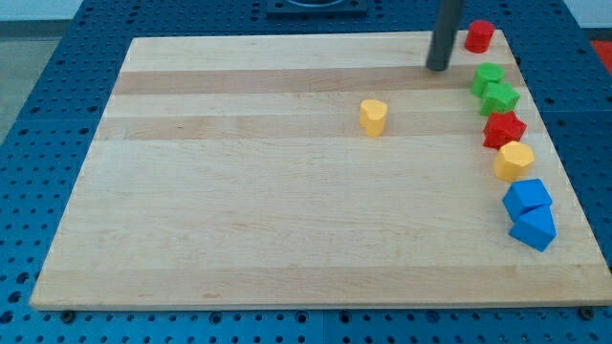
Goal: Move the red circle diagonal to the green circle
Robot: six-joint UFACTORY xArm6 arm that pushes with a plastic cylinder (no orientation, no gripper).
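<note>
Pale wood makes up the surface [239, 210], resting on a blue pegboard [57, 115]. Nearest, at the view's bottom right, two blue blocks [530, 212] touch each other. Just above them sits a yellow hexagon block [513, 161], then a red star block [503, 129], then a green star block [499, 96] pressed against the green circle [486, 76]. A yellow heart block [373, 117] stands alone mid-board. Farthest, the red circle [479, 35] sits in the top right corner, with my tip [438, 68] just to its left, not touching. There is no hand on the rod, nothing held.
</note>
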